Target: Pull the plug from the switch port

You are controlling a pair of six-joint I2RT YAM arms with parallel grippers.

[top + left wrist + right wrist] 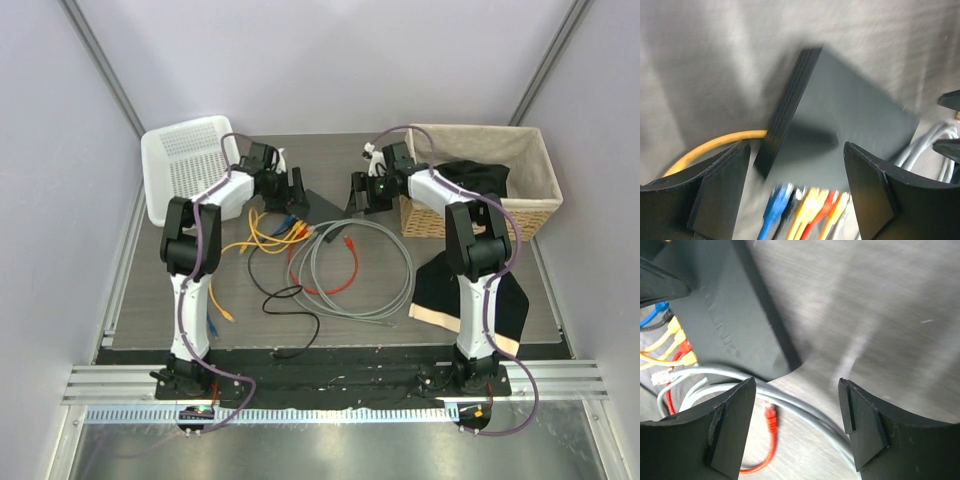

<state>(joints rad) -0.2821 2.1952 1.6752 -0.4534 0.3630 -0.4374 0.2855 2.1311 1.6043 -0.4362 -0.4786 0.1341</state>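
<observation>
The switch (318, 204) lies between left hand (288, 192) and right hand (362, 193), cables (352, 268) before it

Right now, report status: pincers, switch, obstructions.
Left pincer open, over switch. Right pincer open, at its corner. Coloured plugs along one edge, none gripped. Grey cable under right pincer.

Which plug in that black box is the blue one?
The blue plug, leftmost in the left wrist view; the others in the switch are black, yellow or red.
</observation>
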